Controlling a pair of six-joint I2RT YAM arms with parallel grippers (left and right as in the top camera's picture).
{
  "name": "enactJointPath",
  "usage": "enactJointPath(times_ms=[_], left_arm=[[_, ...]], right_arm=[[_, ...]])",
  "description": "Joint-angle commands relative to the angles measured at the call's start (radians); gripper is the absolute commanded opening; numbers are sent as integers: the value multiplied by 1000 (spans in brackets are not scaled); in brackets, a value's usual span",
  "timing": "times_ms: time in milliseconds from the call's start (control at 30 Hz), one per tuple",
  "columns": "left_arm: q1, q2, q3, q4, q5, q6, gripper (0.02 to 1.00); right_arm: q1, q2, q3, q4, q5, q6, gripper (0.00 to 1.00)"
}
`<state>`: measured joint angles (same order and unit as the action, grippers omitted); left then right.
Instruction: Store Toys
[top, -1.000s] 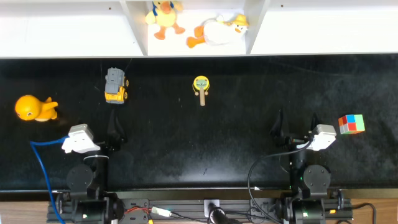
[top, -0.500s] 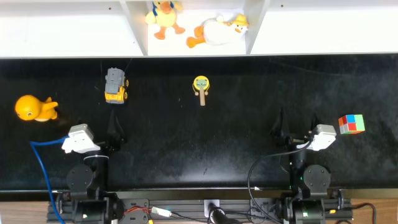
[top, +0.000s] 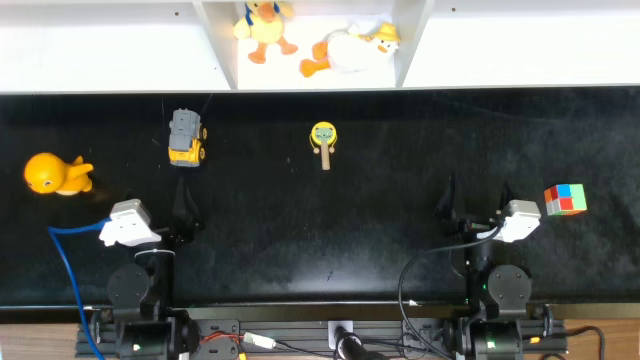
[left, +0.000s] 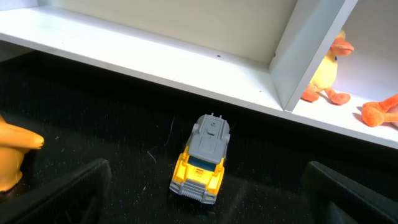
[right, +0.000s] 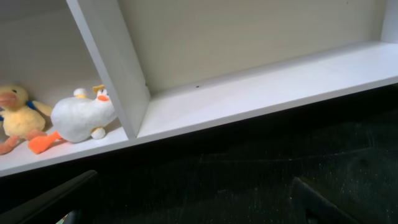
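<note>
The white shelf (top: 110, 62) runs along the far edge of the black counter (top: 330, 230) and is divided by upright panels. Its middle compartment holds two toys: a yellow plush duck (top: 264, 24) and, just beside it, a white plush duck (top: 350, 50) lying on its side. Four toys rest on the counter, well apart from each other:
- an orange rubber duck (top: 55, 174) at the left;
- a yellow-and-grey toy truck (top: 186, 137) near the shelf;
- a small yellow paddle toy (top: 323, 141) at centre;
- a coloured cube (top: 564, 199) at the right.

The left gripper (top: 170, 222) is released, fingers spread, facing the truck. The right gripper (top: 470, 218) is likewise released and holds nothing.
</note>
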<state>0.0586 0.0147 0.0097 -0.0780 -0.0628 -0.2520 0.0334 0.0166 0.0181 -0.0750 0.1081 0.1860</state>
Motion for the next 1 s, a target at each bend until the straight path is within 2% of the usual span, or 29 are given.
enactJointPath(times_ms=[33, 700, 800, 1000], left_arm=[[-6, -12, -2, -2, 10, 19, 998], [-6, -12, -2, -2, 10, 19, 996], [-6, -12, -2, 34, -11, 19, 998], [-7, -12, -2, 60, 14, 17, 998]], right_arm=[[6, 0, -14, 4, -4, -4, 996], [6, 0, -14, 4, -4, -4, 996], [6, 0, -14, 4, -3, -4, 998], [6, 0, -14, 4, -4, -4, 993]])
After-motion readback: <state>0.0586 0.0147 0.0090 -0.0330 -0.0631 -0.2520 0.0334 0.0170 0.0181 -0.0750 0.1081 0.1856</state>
